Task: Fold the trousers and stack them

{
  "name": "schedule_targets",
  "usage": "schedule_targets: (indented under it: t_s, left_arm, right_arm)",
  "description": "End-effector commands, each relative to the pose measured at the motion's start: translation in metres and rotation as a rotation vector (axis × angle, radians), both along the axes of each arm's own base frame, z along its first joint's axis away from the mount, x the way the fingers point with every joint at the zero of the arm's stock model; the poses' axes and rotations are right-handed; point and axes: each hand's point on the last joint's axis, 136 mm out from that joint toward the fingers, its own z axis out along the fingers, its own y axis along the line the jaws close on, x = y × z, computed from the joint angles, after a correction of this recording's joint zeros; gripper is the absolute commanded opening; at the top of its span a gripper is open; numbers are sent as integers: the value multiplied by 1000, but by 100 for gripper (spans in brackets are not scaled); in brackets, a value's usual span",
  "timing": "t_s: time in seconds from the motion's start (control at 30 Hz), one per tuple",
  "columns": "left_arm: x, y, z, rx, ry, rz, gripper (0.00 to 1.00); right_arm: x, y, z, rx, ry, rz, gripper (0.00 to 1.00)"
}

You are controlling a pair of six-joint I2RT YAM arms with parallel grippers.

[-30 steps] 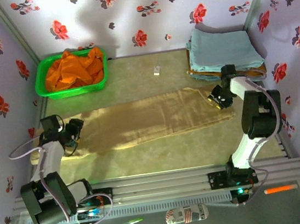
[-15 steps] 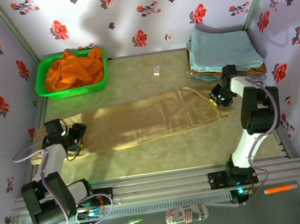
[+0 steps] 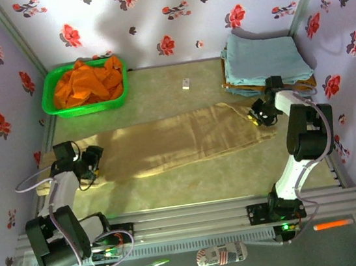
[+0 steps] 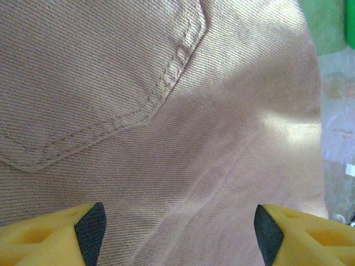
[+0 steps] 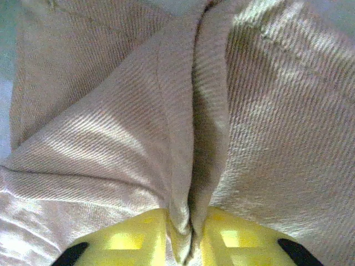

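Observation:
The tan trousers (image 3: 179, 139) lie stretched flat across the table, waist end at the left, leg ends at the right. My left gripper (image 3: 89, 159) hovers over the waist end, its yellow fingers (image 4: 50, 233) spread wide above the fabric near a stitched pocket (image 4: 100, 72), nothing between them. My right gripper (image 3: 258, 114) is at the leg ends, its yellow fingers (image 5: 127, 238) pinched on a raised fold of the trousers (image 5: 188, 166).
A green basket (image 3: 49, 101) holding an orange garment (image 3: 89, 79) stands at the back left. A stack of pale blue-grey cloth (image 3: 263, 59) lies at the back right, close behind my right gripper. A small white tag (image 3: 186, 83) lies on the mat.
The right gripper has shifted slightly back and right at the leg ends and closed on a fold of cloth. The left arm settled a little lower over the waist end.

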Motion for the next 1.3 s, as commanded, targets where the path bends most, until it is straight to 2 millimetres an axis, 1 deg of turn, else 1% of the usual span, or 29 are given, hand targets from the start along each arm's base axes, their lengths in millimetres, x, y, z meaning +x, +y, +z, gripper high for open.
schedule_targets:
  t_s: [0.0,0.07,0.1,0.17,0.2,0.27,0.37,0.4,0.47,0.57,0.67,0.7,0.73,0.77,0.8,0.87,0.93,1.0,1.07,1.1,1.17,1.2,1.27]
  left_arm:
    - [-4,-4,2,-2,1,-22,75]
    - [-5,-5,2,-3,1,-22,75]
    - [-5,-5,2,-4,0,-22,75]
    - [-5,-5,2,-3,-3,-23,75]
    - [-5,-5,2,-4,-2,-21,75]
    - [-6,-5,1,-6,0,-19,75]
    - [-6,-6,2,-6,-1,-21,75]
    - [-6,-6,2,-7,2,-19,75]
    - [-6,-6,3,-6,-1,-20,76]
    - [-5,-6,5,-4,-4,-23,76]
    - [-3,-5,8,1,-10,-27,76]
    - [-2,-5,9,2,-13,-29,76]
    - [-1,-5,11,1,-15,-29,76]
    - [0,-6,12,0,-19,-34,76]
    - [1,-6,14,-2,-24,-38,76]
    - [3,-9,18,-8,-32,-55,76]
    - [4,-12,22,-10,-41,-74,77]
    - [5,-16,25,-12,-48,-95,77]
    - [6,-22,29,-18,-60,-113,77]
    - [7,-26,32,-19,-67,-127,77]
    - [8,-37,37,-20,-82,-163,77]
    - [8,-42,38,-19,-84,-175,77]
    - [6,-49,39,-18,-88,-195,77]
  right_arm:
    - [3,2,15,19,-30,8,30]
    - [2,2,14,18,-26,4,33]
    - [2,2,13,19,-27,1,33]
    - [2,2,13,24,-27,2,30]
    - [3,2,13,21,-28,-1,27]
    - [3,1,14,18,-32,-3,16]
    - [6,2,19,20,-50,-1,4]
    - [7,1,21,20,-56,-2,1]
    - [9,-1,26,13,-70,-11,0]
    - [19,-16,43,-5,-122,-65,0]
    - [38,-38,61,-24,-162,-127,0]
    - [44,-46,63,-35,-161,-148,1]
    - [51,-54,65,-35,-163,-171,11]
    - [58,-60,67,-28,-165,-191,29]
    - [64,-66,72,-22,-176,-207,35]
    - [71,-81,86,-45,-205,-238,44]
    - [71,-86,99,-77,-222,-239,48]
    - [64,-81,107,-85,-228,-222,51]
    - [50,-73,110,-96,-237,-198,51]
    - [39,-64,111,-108,-242,-177,50]
    - [11,-45,98,-129,-208,-137,50]
    - [-3,-38,90,-139,-182,-121,50]
    - [-35,-36,75,-172,-122,-117,49]
